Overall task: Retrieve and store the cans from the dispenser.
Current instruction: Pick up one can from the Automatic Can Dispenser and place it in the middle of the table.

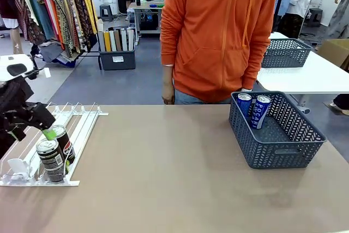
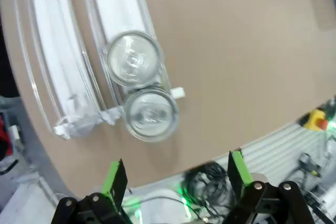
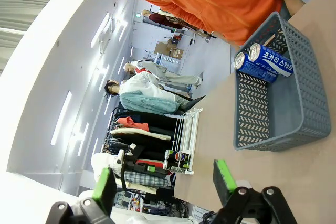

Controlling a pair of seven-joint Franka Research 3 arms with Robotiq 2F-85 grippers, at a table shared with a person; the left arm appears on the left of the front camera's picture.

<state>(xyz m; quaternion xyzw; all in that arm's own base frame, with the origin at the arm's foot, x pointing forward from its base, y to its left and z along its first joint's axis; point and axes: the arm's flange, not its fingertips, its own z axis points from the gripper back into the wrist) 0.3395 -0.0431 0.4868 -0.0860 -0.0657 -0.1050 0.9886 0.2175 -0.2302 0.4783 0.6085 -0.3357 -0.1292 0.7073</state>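
Note:
Two dark cola cans stand one behind the other at the low end of the white wire dispenser (image 1: pixel 82 121), the front can (image 1: pixel 51 159) against the stopper and the second can (image 1: pixel 65 143) just behind it. My left gripper (image 1: pixel 50 133) hovers just above them, open and empty. From the left wrist view I look down on their silver tops (image 2: pixel 134 59) (image 2: pixel 151 114), with the left gripper (image 2: pixel 176 177) open and off to one side of them. Two blue-and-white cans (image 1: pixel 244 103) (image 1: pixel 260 111) lean inside the grey basket (image 1: pixel 283 148). My right gripper (image 3: pixel 164 182) is open and empty, well back from the basket (image 3: pixel 273 124).
A person in an orange hoodie (image 1: pixel 218 31) stands at the far table edge, between dispenser and basket, hands down. The brown tabletop (image 1: pixel 163 178) between dispenser and basket is bare. A second basket (image 1: pixel 286 53) sits on a white table behind.

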